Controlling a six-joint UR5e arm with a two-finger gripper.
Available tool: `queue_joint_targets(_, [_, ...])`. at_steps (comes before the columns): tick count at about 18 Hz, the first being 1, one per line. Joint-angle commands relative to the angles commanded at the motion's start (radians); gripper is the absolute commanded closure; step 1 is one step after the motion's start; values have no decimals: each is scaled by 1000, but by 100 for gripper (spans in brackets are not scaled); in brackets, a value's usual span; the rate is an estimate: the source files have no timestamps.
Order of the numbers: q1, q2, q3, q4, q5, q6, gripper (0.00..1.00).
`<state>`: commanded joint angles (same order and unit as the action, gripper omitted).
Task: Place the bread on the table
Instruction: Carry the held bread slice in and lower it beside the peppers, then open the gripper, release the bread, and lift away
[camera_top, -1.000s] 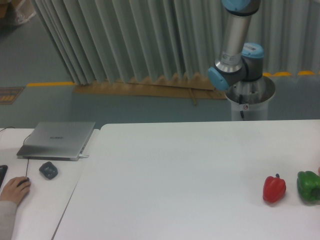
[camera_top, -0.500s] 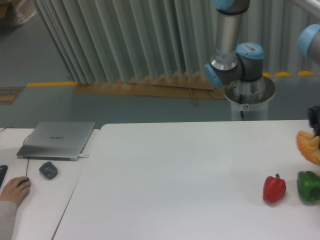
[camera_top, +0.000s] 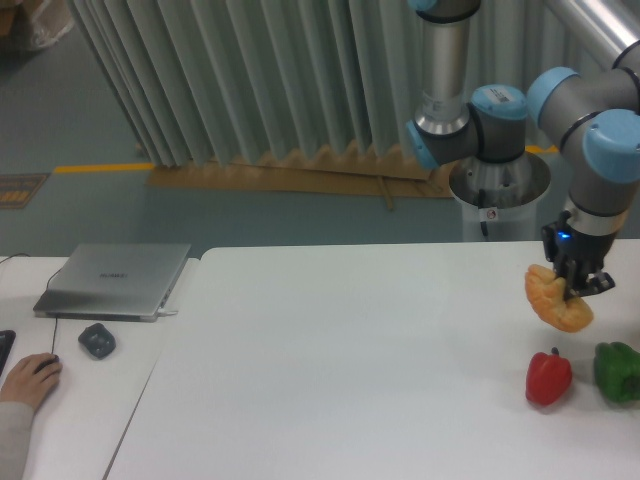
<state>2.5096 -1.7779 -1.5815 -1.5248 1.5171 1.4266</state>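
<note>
Pinching item: end effector (camera_top: 577, 287) grips bread (camera_top: 556, 298) at upper end, above desk (camera_top: 350, 360); likely light, soft, crushable.

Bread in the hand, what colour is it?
Pale tan bread, seen in the fixed camera view.

I see the gripper (camera_top: 574, 285) holding the bread (camera_top: 556, 299) above the table (camera_top: 350, 350) (near the red pepper (camera_top: 548, 377)).
</note>
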Motion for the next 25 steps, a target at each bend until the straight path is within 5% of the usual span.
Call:
queue_joint_targets(5, [-21,26,-77,15,43,5,70])
queue_joint_targets(15, [-34,23,-69,28,63,-2,61])
queue_joint_targets(17, [-34,20,-71,46,63,3,20])
queue_joint_targets(19, [-35,22,-69,57,64,0,13])
queue_joint_targets(20, [-35,23,-69,58,63,-2,0])
queue_joint_targets(25, [-34,23,-66,58,61,-2,0])
